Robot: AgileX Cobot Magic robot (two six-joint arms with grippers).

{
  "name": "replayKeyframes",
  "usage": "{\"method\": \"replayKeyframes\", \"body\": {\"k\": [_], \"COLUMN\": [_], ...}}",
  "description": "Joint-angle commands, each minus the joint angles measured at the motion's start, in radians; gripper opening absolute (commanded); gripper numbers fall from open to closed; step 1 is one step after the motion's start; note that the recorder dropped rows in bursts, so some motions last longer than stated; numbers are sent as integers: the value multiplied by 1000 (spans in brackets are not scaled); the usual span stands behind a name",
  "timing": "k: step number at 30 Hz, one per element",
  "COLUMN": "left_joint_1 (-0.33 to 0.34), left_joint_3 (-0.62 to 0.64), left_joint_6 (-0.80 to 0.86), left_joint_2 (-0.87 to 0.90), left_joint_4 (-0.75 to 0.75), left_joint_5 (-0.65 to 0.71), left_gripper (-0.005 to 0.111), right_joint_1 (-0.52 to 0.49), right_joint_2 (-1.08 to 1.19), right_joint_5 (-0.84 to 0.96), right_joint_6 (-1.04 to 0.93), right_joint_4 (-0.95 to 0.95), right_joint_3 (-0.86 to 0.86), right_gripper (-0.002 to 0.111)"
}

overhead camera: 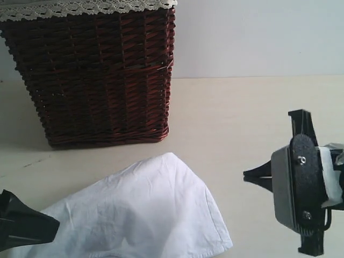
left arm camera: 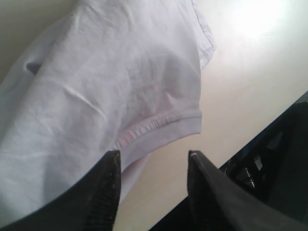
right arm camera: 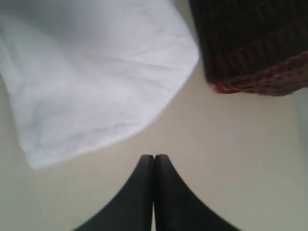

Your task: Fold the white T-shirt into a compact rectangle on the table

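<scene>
Left jaws apart over the shirt (left arm camera: pixel 96 86) hem, empty; right jaws together at its 3 o'clock. I'd pinch the hem squarely, low to the counter (overhead camera: pixel 242 107).

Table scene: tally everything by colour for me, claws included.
White: 1, the soft white cotton T-shirt
Red-brown: 1, the lace-trimmed woven wicker basket
Black: 2, the left claw and the right claw
Total: 4

Creased cloth T-shirt (overhead camera: pixel 145 209), woven wicker basket (overhead camera: pixel 97 75)
</scene>
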Motion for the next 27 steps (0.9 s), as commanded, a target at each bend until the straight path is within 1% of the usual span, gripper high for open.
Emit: {"method": "replayKeyframes", "body": {"k": [1, 3, 5, 7, 9, 11, 12, 14, 15, 17, 20, 22, 24, 27], "left_joint_1": [-2, -2, -2, -2, -2, -2, -2, -2, -2, -2, -2, -2, -2, -2], "left_joint_3": [4, 4, 4, 4, 4, 4, 4, 4, 4, 4, 4, 4, 4, 4], "left_joint_6": [6, 6, 6, 6, 6, 6, 6, 6, 6, 6, 6, 6, 6, 6], "left_joint_2": [-6, -6, -6, -6, -6, -6, -6, -6, -6, -6, -6, -6, -6, -6], "left_joint_4": [-19, -19, -21, -26, -34, -40, -47, -49, -49, -53, -58, -68, -72, -72], "left_joint_5": [-6, -6, -6, -6, -6, -6, -6, -6, -6, -6, -6, -4, -2, 6], "left_gripper": [44, 44, 44, 44, 44, 44, 44, 44, 44, 44, 44, 44, 44, 44], "right_joint_1": [4, 4, 13, 46, 85, 104, 113, 124, 126, 126, 126, 126, 126, 126], "right_joint_2": [-65, -65, -66, -66, -64, -60, -58, -55, -55, -48, -44, -36, -13, 44], "right_joint_5": [110, 107, 109, 178, 333, 485, 556, 624, 661, 703, 713, 719, 759, 867], "right_joint_6": [-258, -240, -287, -253, -220, -132, -41, -4, 16, 50, 50, 43, 39, -97], "right_joint_4": [2, 2, 2, 2, 2, 12, 85, 123, 176, 343, 627, 863, 1166, 1566], "right_joint_3": [-8, 3, 10, 12, 5, -15, -31, -62, -78, -113, -170, -215, -269, -330], "right_gripper": [0, 0, 0, 0, 0, 0, 0, 0, 0, 0, 0, 0, 0, 0]}}
